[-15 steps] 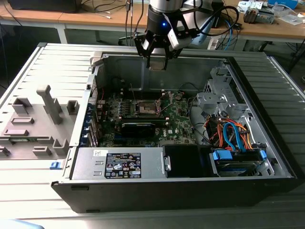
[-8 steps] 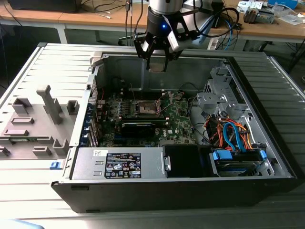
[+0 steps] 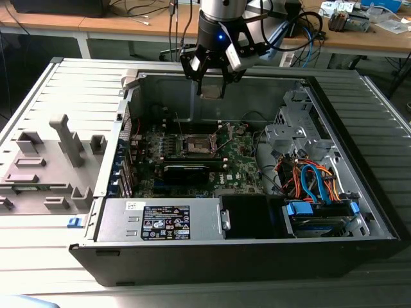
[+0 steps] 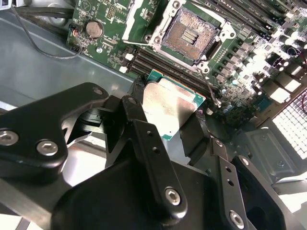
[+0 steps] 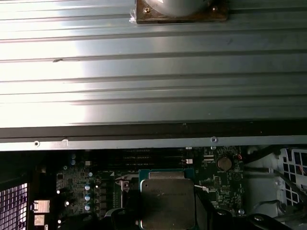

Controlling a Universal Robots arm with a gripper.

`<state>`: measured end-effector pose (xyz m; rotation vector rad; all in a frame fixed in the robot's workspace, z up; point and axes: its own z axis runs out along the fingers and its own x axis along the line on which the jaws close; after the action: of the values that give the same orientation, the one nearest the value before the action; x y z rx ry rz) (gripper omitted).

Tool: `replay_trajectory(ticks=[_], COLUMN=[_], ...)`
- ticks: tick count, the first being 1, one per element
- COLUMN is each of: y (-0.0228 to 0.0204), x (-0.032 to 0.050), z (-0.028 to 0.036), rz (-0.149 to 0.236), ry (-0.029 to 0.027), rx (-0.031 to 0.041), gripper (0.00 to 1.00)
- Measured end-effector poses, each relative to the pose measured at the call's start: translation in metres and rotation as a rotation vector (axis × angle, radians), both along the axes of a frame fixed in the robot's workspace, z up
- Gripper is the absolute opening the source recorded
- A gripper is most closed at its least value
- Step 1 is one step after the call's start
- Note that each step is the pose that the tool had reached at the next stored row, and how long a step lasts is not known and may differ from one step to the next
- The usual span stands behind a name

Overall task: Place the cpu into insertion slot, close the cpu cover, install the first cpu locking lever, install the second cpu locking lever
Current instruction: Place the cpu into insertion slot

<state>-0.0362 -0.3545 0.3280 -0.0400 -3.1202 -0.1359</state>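
Counter (image 3: 77, 83) bears the open case (image 3: 225, 253); fingers (image 4: 139, 125) clamp the cpu (image 4: 172, 108), apart from the insertion slot (image 4: 190, 34). We fear skewed seating damaging it.

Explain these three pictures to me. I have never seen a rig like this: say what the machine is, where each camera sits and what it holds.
This is one robot arm; its gripper hangs over an open computer case lying on a ribbed grey table. The exterior view looks on from off the arm. Both wrist views come from cameras riding on the arm. Its black fingers pinch the cpu, a small silvery square chip, above the green motherboard. The insertion slot, a square metal-rimmed socket, lies uncovered with no chip in it.
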Motion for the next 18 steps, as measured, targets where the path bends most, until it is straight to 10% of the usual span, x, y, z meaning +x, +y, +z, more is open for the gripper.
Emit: replay_trajectory(ticks=[18], y=[-0.0085], x=[-0.0004], z=[-0.0047], rz=[0.000], ry=[0.0000], rx=[0.0000], gripper=[0.55])
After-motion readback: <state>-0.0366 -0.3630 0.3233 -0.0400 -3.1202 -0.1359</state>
